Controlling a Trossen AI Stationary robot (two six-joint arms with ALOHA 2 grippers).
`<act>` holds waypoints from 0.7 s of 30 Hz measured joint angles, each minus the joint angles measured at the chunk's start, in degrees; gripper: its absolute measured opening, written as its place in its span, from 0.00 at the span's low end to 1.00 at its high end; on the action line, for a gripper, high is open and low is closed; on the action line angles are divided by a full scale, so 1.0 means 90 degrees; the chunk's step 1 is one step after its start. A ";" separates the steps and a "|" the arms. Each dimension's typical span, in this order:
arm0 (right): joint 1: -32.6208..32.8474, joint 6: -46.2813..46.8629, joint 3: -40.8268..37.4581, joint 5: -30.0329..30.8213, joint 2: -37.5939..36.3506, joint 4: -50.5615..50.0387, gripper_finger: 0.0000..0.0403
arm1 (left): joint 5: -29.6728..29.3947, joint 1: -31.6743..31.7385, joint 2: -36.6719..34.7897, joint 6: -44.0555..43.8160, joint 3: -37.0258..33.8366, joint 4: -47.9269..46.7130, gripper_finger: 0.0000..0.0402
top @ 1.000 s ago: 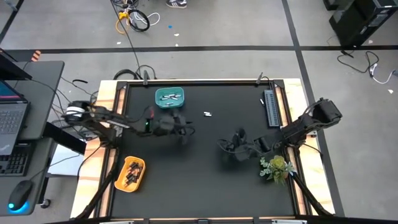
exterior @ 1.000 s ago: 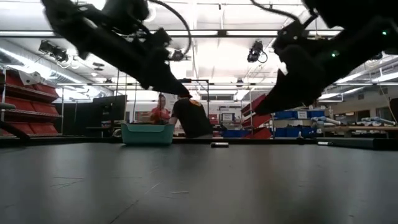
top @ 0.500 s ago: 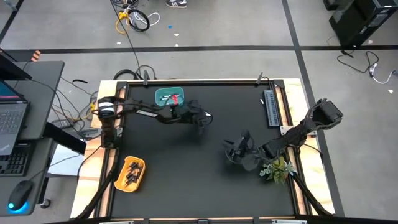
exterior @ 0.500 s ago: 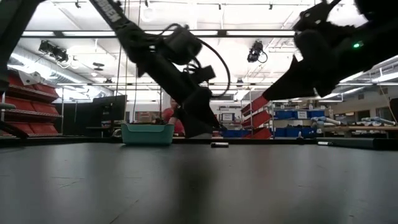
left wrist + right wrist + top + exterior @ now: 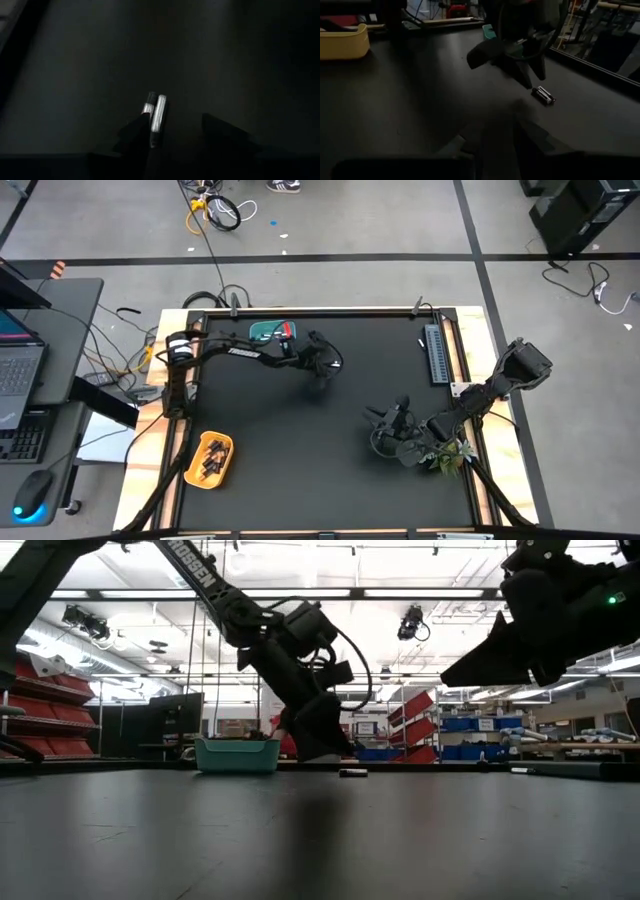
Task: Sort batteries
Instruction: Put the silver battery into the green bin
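The left gripper [image 5: 325, 368] hangs in the upper middle of the high view, fingers parted and empty, just short of two batteries [image 5: 155, 114] lying side by side on the table [image 5: 300, 450]. This looks like the reach for a pickup; next it must lower and straddle one battery. The right gripper [image 5: 385, 442] waits lower right, its fingers apart and empty.

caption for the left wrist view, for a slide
Left gripper open over two silver batteries lying side by side on the black table.
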 joint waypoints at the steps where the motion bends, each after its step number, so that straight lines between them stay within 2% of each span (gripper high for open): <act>1: -0.0003 0.0000 0.0000 0.0005 0.0000 0.0000 0.21 | 0.0054 0.0031 0.0028 -0.0005 -0.0001 -0.0034 0.48; 21: -0.0007 -0.0046 0.0000 0.0016 0.0002 0.0076 0.21 | 0.0151 0.0104 0.0420 -0.0090 -0.0003 0.0626 0.48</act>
